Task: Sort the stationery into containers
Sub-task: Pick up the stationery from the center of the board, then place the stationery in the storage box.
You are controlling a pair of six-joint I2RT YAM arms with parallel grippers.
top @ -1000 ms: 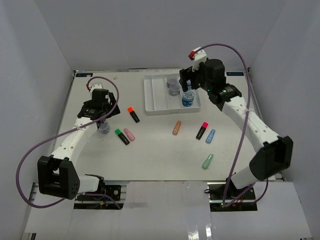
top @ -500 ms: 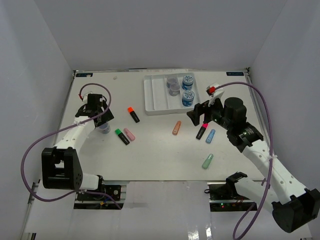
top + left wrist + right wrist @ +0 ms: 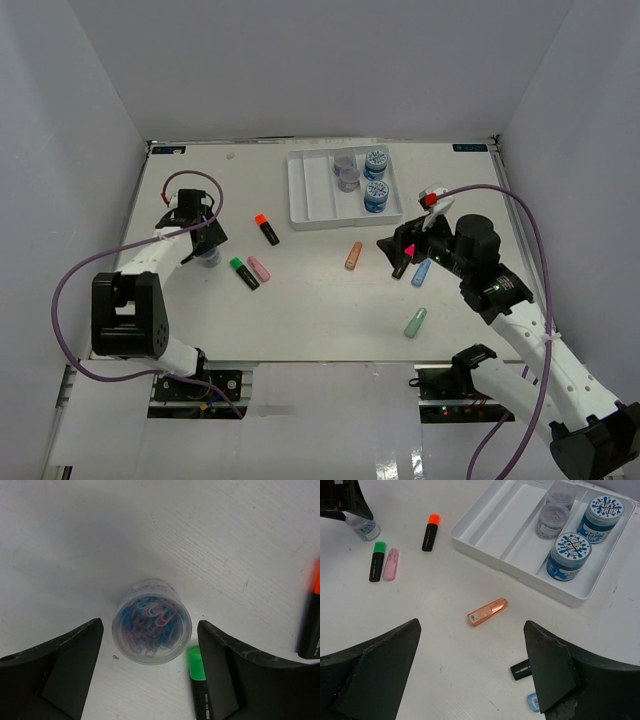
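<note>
**Left wrist view**
- Orange-capped marker: cut by the right edge and blurred.
- Green-capped marker: barrel runs off the bottom edge.
- Fingers of the left gripper: lower parts cut by the bottom edge.

**Top view**
- Clear jar: largely covered by the left gripper; contents too small to tell.

**Right wrist view**
- Black marker: one end hidden behind a finger of the right gripper; cap unseen.
- Blue marker: only one end shows, the rest hidden behind a finger of the right gripper.
- Farthest grey jar: cut by the top edge.
- Tray: far rim runs out of frame.
</note>
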